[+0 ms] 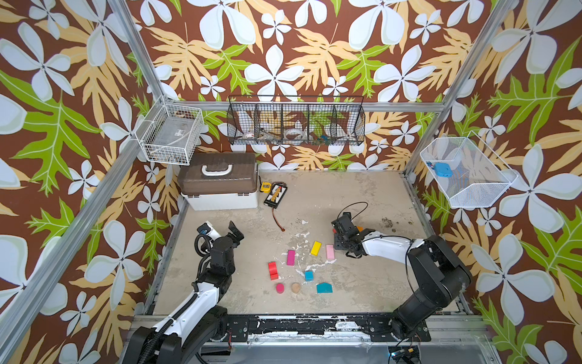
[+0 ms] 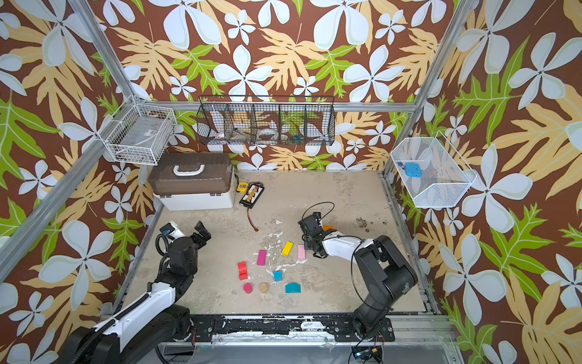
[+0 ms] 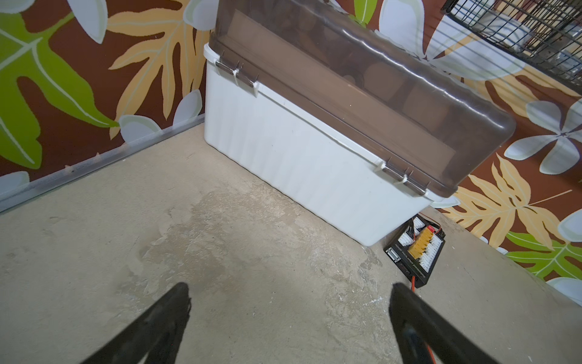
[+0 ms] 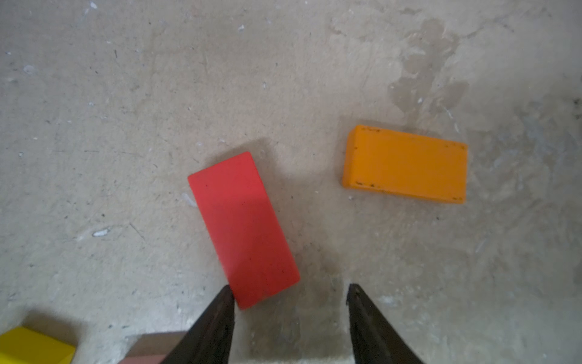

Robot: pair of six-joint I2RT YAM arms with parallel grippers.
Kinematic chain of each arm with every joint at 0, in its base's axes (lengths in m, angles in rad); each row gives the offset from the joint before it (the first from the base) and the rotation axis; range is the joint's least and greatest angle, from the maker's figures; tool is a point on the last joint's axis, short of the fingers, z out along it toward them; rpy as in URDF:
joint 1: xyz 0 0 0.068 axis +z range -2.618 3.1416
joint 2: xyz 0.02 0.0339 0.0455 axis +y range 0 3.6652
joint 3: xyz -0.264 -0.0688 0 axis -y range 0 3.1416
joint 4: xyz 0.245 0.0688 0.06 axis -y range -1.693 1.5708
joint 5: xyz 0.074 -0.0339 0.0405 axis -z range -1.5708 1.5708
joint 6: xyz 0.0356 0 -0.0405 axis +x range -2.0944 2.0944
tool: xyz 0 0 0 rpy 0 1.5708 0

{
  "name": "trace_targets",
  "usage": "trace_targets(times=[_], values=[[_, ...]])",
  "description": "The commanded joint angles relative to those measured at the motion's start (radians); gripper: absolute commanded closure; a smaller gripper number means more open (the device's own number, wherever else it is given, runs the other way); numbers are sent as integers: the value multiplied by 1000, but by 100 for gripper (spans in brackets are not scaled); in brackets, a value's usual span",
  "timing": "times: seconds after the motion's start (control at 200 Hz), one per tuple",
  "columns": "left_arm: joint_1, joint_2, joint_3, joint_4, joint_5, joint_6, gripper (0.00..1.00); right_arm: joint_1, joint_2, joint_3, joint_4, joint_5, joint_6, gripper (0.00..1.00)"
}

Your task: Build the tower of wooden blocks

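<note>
From above, in both top views: finds the left gripper [image 1: 236, 231] [image 2: 203, 233] raised off the stained grey table [image 1: 362, 195], jaws spread wide and empty. Puts the right gripper [image 1: 340, 234] [image 2: 310, 236] low over the table, well apart from the left one, a sliver of orange wooden brick [image 1: 360, 228] showing just behind it. Leaves the other blocks lying singly between the two grippers: yellow wooden brick [image 1: 316, 248] and pale pink wooden brick [image 1: 329, 251] just beside the right gripper, then magenta brick [image 1: 291, 257], chunky red block [image 1: 273, 270], blue cube [image 1: 309, 275], teal house-shaped piece [image 1: 324, 287], magenta short cylinder [image 1: 280, 288] and plain tan cylinder [image 1: 295, 287] farther off.

From the left wrist: looks past the left gripper [image 3: 289, 290], bare table between its spread jaws, to a white plastic box with a brown see-through lid [image 3: 299, 151] ahead, a black connector board [image 3: 415, 252] beside it.

From the right wrist: catches the right gripper [image 4: 290, 289] parted, nothing between the jaws. Shows a flat red wooden brick [image 4: 244, 227] just ahead, its near corner at one fingertip [image 4: 225, 305]; contact impossible to tell. Shows the orange wooden brick [image 4: 406, 164] farther ahead, apart from the red one.
</note>
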Motion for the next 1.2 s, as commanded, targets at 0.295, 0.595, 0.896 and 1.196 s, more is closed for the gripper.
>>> trace_targets(times=[0.295, 0.595, 0.896, 1.196], values=[[0, -3, -2, 28, 2, 9, 0, -76, -35, -51, 40, 3, 32, 42], [0, 0, -2, 33, 5, 10, 0, -76, -141, -110, 92, -80, 68, 22], [0, -1, -4, 36, 8, 8, 0, -41, -60, -11, 25, 11, 185, 0], [0, 3, -2, 39, 12, 10, 0, -33, 114, 122, -33, 70, 242, 0]])
